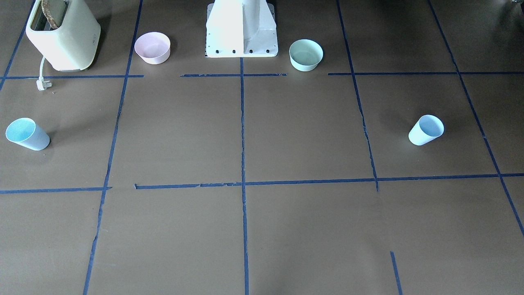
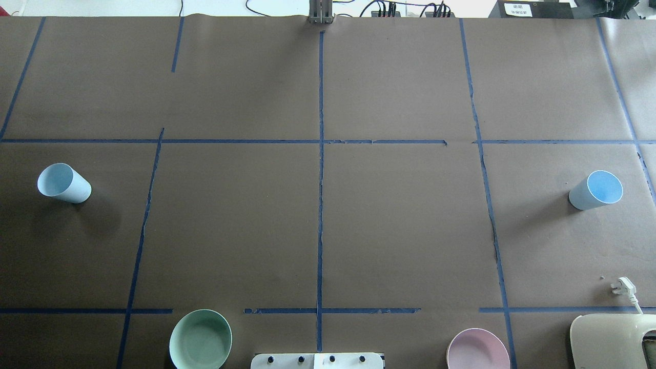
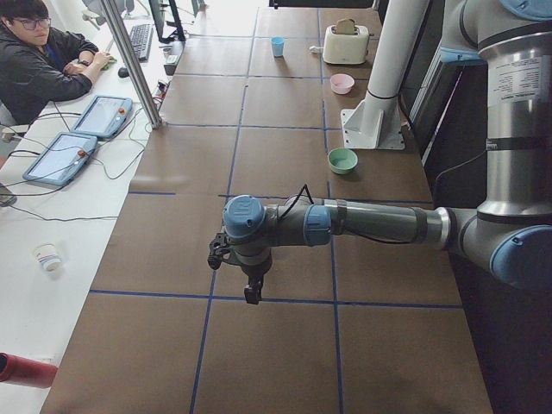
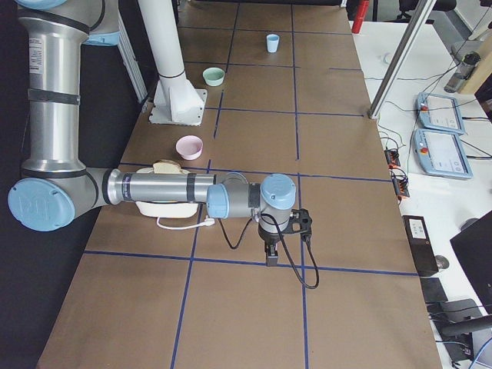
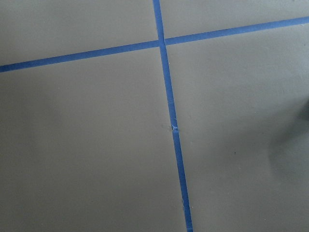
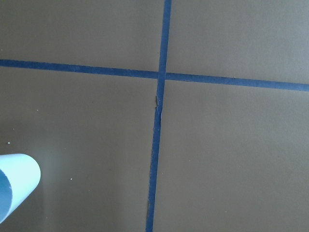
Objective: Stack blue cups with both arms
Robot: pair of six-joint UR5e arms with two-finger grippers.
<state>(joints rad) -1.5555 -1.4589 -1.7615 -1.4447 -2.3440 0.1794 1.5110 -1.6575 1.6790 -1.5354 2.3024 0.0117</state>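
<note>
Front-facing view: the left cup (image 1: 425, 130) and the right cup (image 1: 27, 134) stand upright, mouths up, at opposite ends of the desk (image 1: 303, 135), well apart; no arm shows.

Overhead view: the same, arms out of frame.

Left side view: the left arm (image 3: 345, 222) points its jaws down over bare desk. Its cup is unseen, and I cannot tell whether the jaws are released or clenched.

Right side view: the right arm (image 4: 161, 187) likewise; again I cannot tell.

Left wrist view: only blue tape lines (image 5: 166, 96).

Right wrist view: a cup, cut off at the lower-left corner, lies beside those jaws.

Nothing is legible; the label (image 4: 37, 55) on the right arm (image 4: 154, 188) and the sticker (image 2: 517, 9) on a black box (image 2: 553, 10) blur.
</note>
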